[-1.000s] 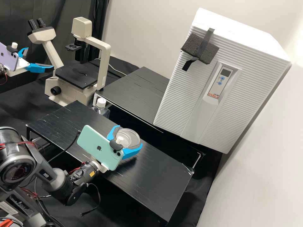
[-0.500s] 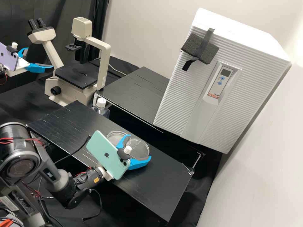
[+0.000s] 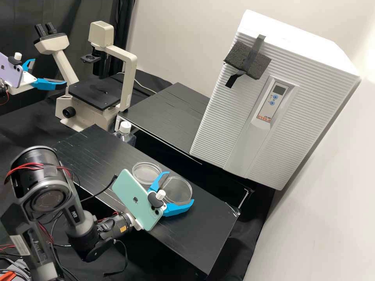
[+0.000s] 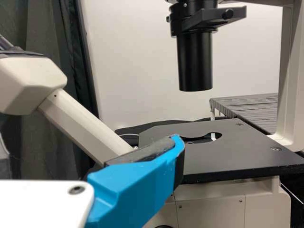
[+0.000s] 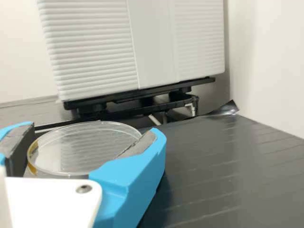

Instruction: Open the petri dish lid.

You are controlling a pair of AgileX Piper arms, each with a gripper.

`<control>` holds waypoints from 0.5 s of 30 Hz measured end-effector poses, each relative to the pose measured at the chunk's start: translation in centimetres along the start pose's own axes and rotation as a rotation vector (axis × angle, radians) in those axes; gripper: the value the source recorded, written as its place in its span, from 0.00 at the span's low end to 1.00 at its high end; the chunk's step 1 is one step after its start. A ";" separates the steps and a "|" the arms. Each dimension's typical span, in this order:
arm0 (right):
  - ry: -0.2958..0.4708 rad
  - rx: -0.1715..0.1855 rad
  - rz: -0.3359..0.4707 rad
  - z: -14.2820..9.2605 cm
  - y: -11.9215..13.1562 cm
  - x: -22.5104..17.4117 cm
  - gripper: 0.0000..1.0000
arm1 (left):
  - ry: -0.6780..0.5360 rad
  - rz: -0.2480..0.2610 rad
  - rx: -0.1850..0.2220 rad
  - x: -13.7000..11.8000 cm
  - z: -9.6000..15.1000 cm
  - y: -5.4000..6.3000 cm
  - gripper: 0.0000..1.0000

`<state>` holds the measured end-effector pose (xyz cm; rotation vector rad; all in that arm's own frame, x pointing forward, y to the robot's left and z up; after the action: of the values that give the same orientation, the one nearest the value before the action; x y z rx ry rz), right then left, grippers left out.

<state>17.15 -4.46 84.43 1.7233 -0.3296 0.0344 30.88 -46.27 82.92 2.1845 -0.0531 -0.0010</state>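
On the black bench, the clear petri dish base (image 3: 147,173) lies uncovered. Beside it, toward the bench's right end, the right gripper (image 3: 180,187) is shut on the round clear lid (image 3: 177,192). In the right wrist view the lid (image 5: 83,148) spans between the pads of that gripper (image 5: 90,132), its rim against both. Whether the lid touches the bench I cannot tell. At the far left, away from the dish, the left gripper (image 3: 49,72) is open and empty; in its own wrist view this gripper (image 4: 137,185) has one blue finger before the microscope.
A cream microscope (image 3: 129,74) with a black stage stands at the back left. A capped bottle (image 3: 125,134) is behind the bench (image 3: 199,230). The large white ribbed incubator (image 3: 269,93) stands at the back right, on a second black table (image 3: 168,113).
The right gripper and the lid have moved together to the right and nearer the bench's front, uncovering the base, which stayed behind. The left gripper has kept still.
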 end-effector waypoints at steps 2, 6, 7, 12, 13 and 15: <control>-0.010 0.002 0.004 0.2 0.1 0.0 0.00 | 0.000 0.000 0.000 0.0 0.0 0.0 1.00; -0.021 -0.025 -0.009 0.6 0.0 0.1 0.00 | 0.000 0.000 0.000 0.0 0.0 0.0 1.00; -0.022 -0.029 -0.008 0.6 0.0 0.1 0.00 | 0.000 0.000 0.000 0.0 0.0 0.0 1.00; -0.031 -0.054 0.002 0.7 0.2 0.0 0.00 | 0.000 0.000 0.000 0.0 0.0 0.0 1.00; -0.035 -0.060 0.008 0.8 0.4 0.0 0.00 | 0.000 0.000 0.000 0.0 0.0 0.0 1.00; -0.056 -0.076 0.044 1.2 1.0 -0.2 0.00 | 0.000 0.000 0.000 0.0 0.0 0.0 1.00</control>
<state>16.56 -5.71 85.17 1.6440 -0.4049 0.0056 30.88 -46.27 82.92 2.1845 -0.0531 -0.0010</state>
